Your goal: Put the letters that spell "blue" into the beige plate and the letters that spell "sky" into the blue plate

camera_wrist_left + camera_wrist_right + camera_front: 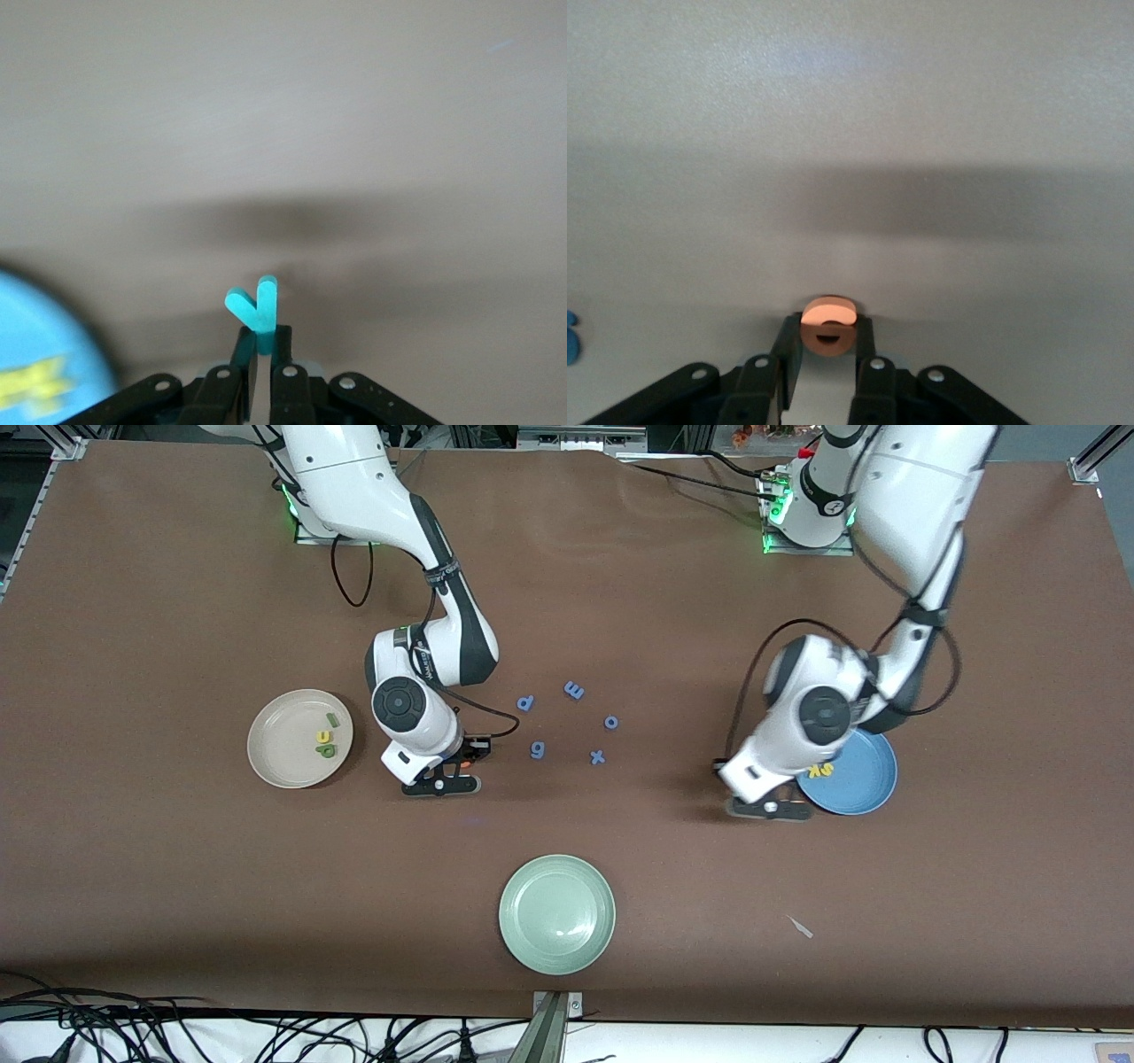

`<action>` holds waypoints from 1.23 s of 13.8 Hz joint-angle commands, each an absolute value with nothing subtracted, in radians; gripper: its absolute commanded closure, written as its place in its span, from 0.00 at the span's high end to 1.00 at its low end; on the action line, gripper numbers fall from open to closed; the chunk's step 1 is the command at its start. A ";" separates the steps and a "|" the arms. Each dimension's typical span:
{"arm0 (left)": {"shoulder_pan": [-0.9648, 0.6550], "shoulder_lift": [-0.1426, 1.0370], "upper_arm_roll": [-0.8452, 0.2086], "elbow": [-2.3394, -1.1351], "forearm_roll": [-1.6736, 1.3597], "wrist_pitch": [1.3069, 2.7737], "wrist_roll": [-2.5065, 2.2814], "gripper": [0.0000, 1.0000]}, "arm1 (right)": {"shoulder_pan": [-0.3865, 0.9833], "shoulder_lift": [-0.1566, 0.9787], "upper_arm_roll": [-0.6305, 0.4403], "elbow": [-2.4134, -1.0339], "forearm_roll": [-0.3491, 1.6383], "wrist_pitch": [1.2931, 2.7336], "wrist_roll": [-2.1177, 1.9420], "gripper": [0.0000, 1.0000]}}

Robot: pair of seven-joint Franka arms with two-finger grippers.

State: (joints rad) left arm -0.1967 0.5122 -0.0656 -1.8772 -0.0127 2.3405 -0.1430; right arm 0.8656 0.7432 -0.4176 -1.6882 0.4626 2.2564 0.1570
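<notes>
In the left wrist view my left gripper is shut on the stem of the teal y. It is low over the table beside the blue plate, where the yellow s and k lie. My right gripper is shut on the orange e, down at the table between the beige plate and the small blue letters. In the beige plate lie the green l, the yellow u and the green b.
Several small blue letters lie scattered mid-table between the two arms. A pale green plate sits nearer the front camera. A small pale scrap lies nearer the camera than the blue plate.
</notes>
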 commanded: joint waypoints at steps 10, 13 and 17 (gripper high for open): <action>0.103 0.302 -0.075 -2.186 -0.029 2.312 0.259 1.00 | 0.859 0.586 -0.747 -1.896 0.474 1.996 -0.295 0.17; 0.103 0.194 -0.078 -2.253 -0.031 2.289 0.268 1.00 | 0.854 0.629 -0.796 -1.901 0.474 1.996 -0.290 0.34; 0.097 -0.003 -0.087 -2.269 -0.032 2.247 0.270 1.00 | 0.847 0.626 -0.801 -1.841 0.476 1.915 -0.262 1.00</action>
